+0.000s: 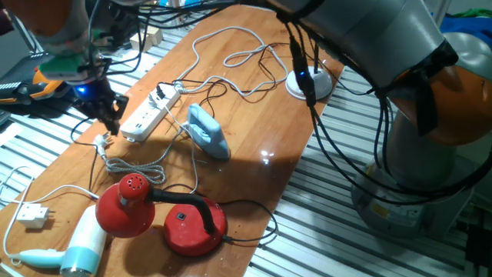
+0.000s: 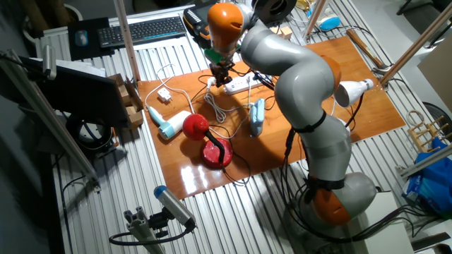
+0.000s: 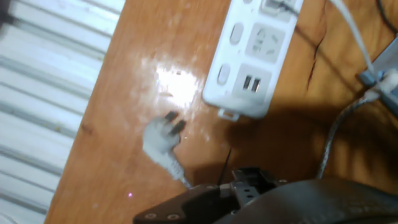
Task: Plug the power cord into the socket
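Gripper (image 1: 110,110) is hanging low over the near end of the socket (image 1: 151,114), above a wooden board (image 1: 261,161) lying on a ribbed metal table (image 1: 338,231); its fingers are nearly closed. From the hand view, a grey plug (image 3: 160,138) is lying prongs-up on the bare wood just beside the socket's end (image 3: 255,53), not touching it.

A thin black cord (image 1: 254,65) is looping across the board behind the socket, but its plug is too small to make out. A red lamp (image 1: 161,211), a pale blue hairdryer (image 1: 73,250) and a light blue iron (image 1: 206,131) are sitting on the board toward the near end.

Around the table, a keyboard (image 2: 145,29) is standing at the far side and a dark monitor at the left side, with metal frame bars (image 2: 413,46) crossing the room's edge.
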Tool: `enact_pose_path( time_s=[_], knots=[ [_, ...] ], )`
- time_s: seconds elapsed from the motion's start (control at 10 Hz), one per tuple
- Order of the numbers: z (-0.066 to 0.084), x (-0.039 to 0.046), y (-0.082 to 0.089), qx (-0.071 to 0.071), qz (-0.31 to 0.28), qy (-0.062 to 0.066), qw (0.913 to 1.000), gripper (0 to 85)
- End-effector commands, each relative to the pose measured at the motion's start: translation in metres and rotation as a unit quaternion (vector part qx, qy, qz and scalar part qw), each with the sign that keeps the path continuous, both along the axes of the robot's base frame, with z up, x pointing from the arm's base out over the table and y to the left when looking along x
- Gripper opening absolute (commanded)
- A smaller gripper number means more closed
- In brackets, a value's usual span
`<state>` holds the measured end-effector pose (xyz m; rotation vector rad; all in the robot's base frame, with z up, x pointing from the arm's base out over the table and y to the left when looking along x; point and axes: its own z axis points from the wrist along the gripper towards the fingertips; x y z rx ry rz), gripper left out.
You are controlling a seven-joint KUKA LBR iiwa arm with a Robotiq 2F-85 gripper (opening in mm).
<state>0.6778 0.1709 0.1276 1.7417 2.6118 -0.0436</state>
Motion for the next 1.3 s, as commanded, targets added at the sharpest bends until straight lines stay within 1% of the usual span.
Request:
enact_pose_path(
  time_s=[0.0, 0.1, 0.3, 0.4, 0.5, 0.6, 0.7, 0.8, 0.9, 1.0, 1.2],
  knots=[
    [0.001, -0.001, -0.007, -0.001, 0.0, -0.002, 1.0, 0.0],
    [0.0, -0.0026, -0.017, 0.0, 0.001, -0.006, 1.0, 0.0],
    [-0.004, -0.0052, -0.027, -0.005, 0.003, -0.012, 0.9999, 0.0],
    [-0.004, -0.0055, -0.028, -0.001, 0.003, -0.012, 0.9999, 0.0],
    [-0.004, -0.0055, -0.028, 0.006, 0.002, -0.013, 0.9999, 0.0],
    [-0.004, -0.0055, -0.028, 0.007, 0.003, -0.015, 0.9999, 0.0],
    [-0.004, -0.0055, -0.028, 0.004, 0.0, -0.016, 0.9999, 0.0],
    [-0.004, -0.0055, -0.028, 0.004, -0.014, -0.009, 0.9998, 0.0],
    [-0.004, -0.0055, -0.028, 0.003, -0.031, 0.003, 0.9995, 0.0],
    [-0.004, -0.0055, -0.028, 0.013, -0.037, -0.001, 0.9992, 0.0],
    [-0.004, -0.0055, -0.028, 0.015, -0.046, -0.011, 0.9988, 0.0]
  ],
)
